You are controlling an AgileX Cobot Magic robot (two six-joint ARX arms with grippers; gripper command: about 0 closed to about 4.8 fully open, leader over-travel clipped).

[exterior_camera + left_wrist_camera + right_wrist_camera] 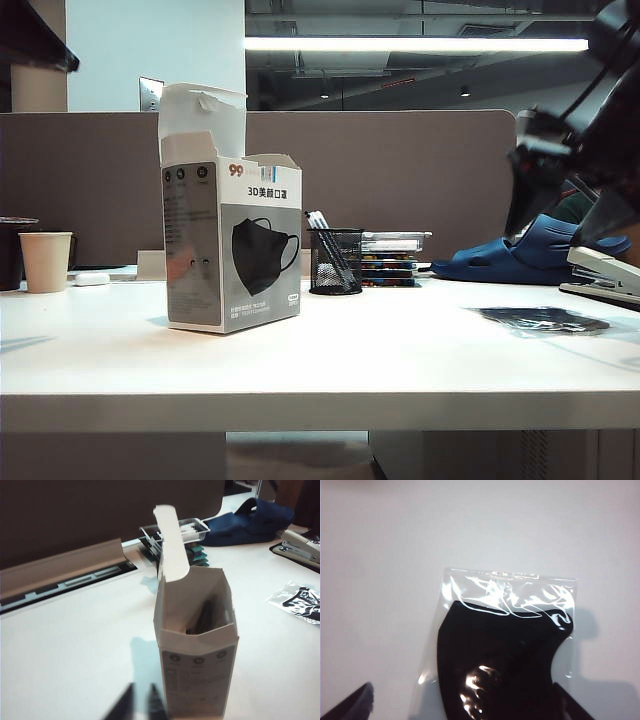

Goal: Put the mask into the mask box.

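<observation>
Jaws: right gripper [465,705] spread wide over mask [502,650], left gripper [140,705] nearly together beside box [197,655] | mask: light, floppy, slick wrapper, flat on table [330,350] | grip: pinch wrapper edge

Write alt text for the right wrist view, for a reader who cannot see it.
The mask, black and sealed in a shiny clear wrapper, lies flat on the white table. The right gripper hangs open above it, one dark fingertip either side, holding nothing.

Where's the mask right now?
The mask lies flat on the white table at the right of the exterior view, in front of the stapler, below the open right gripper and apart from the mask box.
</observation>
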